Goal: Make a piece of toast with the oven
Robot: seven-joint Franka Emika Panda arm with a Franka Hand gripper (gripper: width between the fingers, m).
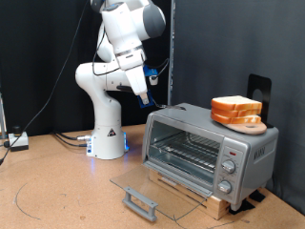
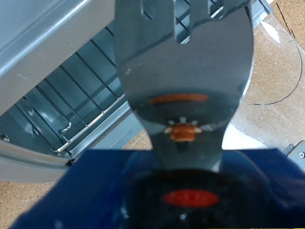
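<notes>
Gripper (image 1: 143,95) high in the upper middle of the exterior view, above and to the left of the oven (image 1: 212,145), touching nothing on the table (image 1: 57,196). Its jaws are gripping something, but impossible to tell how far apart they stand: in the wrist view only 1 flat metal blade (image 2: 186,86) with slots at its far end, running out from a blue wrap (image 2: 86,186), possibly a spatula carried in the hand.

Oven at lower right of the exterior view, on a wooden board (image 1: 195,197). Door (image 1: 143,183) already swung down flat, handle (image 1: 139,201) nearest the frame's bottom edge. Wire rack (image 1: 186,150) bare, and bare again in the wrist view (image 2: 71,95). Knobs (image 1: 229,168) on the right of the front.

No single piece of toast apart from the rest: only the pile of slices (image 1: 236,110) on top of the oven, toward the frame's right.

Probably the fetching of 1 slice. To do it well: keep the blade level, come in low under the top slice alone, go slowly so as not to push the pile off, and stay clear of the open door.
</notes>
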